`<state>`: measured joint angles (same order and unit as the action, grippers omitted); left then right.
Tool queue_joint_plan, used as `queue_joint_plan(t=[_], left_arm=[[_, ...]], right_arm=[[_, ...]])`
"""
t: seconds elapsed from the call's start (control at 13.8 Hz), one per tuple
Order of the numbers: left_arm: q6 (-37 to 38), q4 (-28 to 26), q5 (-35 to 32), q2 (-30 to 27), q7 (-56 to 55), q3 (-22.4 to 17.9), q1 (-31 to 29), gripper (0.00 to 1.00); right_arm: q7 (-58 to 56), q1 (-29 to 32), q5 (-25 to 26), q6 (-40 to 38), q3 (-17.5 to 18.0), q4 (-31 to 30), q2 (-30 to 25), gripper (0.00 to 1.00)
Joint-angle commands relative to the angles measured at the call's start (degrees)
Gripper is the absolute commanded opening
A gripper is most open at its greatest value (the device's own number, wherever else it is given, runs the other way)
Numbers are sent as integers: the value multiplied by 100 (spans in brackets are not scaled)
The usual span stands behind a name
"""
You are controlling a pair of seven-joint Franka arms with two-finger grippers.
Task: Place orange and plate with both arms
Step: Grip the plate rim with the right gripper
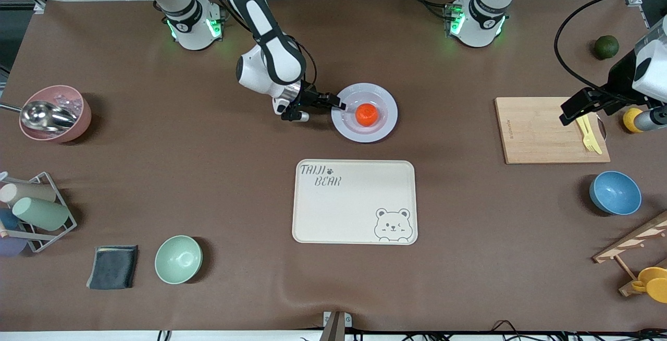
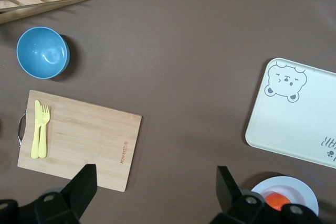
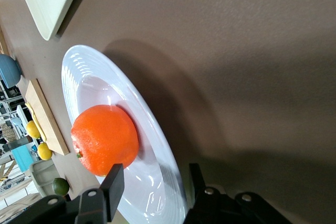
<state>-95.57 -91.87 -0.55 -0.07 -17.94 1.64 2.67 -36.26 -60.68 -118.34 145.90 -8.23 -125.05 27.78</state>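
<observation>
The orange (image 1: 367, 114) sits in the well of the plate (image 1: 384, 128), which lies flat on the table (image 1: 208, 174), farther from the front camera than the bear tray (image 1: 354, 202) and well apart from it. My right gripper (image 1: 337, 105) is down at the plate's rim on the side toward the right arm's end of the table; in the right wrist view its fingers (image 3: 113, 182) straddle the rim, one over the well close to the orange, the other outside and under the edge, with a gap still showing, so they are parted around the rim and I cannot tell whether they pinch it. My left gripper (image 1: 573, 113) waits in the air over the cutting board (image 1: 542, 132) near the left arm's end of the table, its fingers (image 2: 84, 184) spread wide and holding nothing. A yellow fork and knife (image 1: 588, 133) lie on that board. A blue bowl (image 1: 615, 193) stands nearer the camera than the board, and a dark green fruit (image 1: 606, 47) lies farther from the camera. Toward the right arm's end are a pink bowl (image 1: 73, 122) with a metal scoop (image 1: 46, 114), a green bowl (image 1: 178, 259) and a dark cloth (image 1: 113, 266).
</observation>
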Motion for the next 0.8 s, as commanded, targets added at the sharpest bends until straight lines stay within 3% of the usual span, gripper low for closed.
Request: queue_joint_plan(t=[0.0, 0.36, 0.73], left_arm=[[-94, -86, 117, -81, 150, -15, -48, 100], [-155, -85, 108, -46, 150, -15, -39, 100], [-155, -86, 116, -46, 150, -15, -48, 100]], right_arm=[[-100, -215, -225, 280, -74, 261, 210, 50], [-83, -251, -304, 290, -74, 324, 280, 7], [-30, -189, -515, 281, -74, 332, 131, 0]])
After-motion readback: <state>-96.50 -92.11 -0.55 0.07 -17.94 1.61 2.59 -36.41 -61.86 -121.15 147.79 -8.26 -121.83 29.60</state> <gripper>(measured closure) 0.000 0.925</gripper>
